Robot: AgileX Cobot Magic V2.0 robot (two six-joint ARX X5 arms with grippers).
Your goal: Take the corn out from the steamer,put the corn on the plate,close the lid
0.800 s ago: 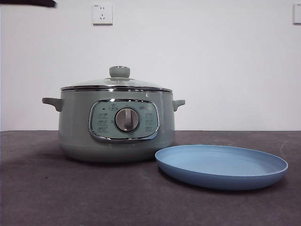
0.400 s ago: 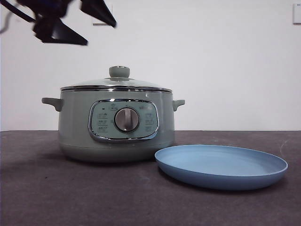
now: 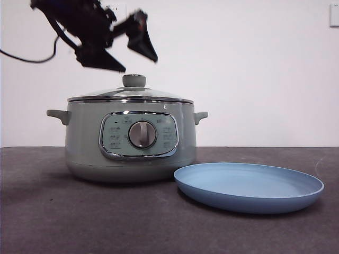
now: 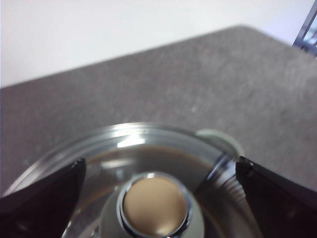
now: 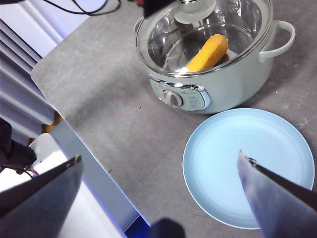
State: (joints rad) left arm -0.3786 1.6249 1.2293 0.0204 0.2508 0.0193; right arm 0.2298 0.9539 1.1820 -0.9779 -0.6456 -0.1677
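The sage-green steamer (image 3: 85,143) stands left of centre with the glass lid (image 3: 106,94) shut on it. My left gripper (image 3: 140,65) hangs open just above the lid's green knob (image 3: 134,80). In the left wrist view the knob (image 4: 154,206) lies between the spread jaws of the left gripper (image 4: 161,166), untouched. The yellow-orange corn (image 5: 209,52) lies inside the steamer (image 5: 233,87), seen through the lid (image 5: 163,39). The light-blue plate (image 3: 249,185) sits empty to the pot's right. High over the plate (image 5: 247,163), my right gripper (image 5: 159,156) is open and holds nothing.
The steamer's side handles (image 3: 58,115) stick out on both sides. In the right wrist view the table's edge (image 5: 74,134) runs close to the steamer, with white equipment (image 5: 29,59) and cables beyond it. A wall socket (image 3: 335,15) is at the far right.
The left arm has come in from the top left corner, moving down and to the right, and now hangs over the lid's knob. Steamer, lid and plate have not moved.
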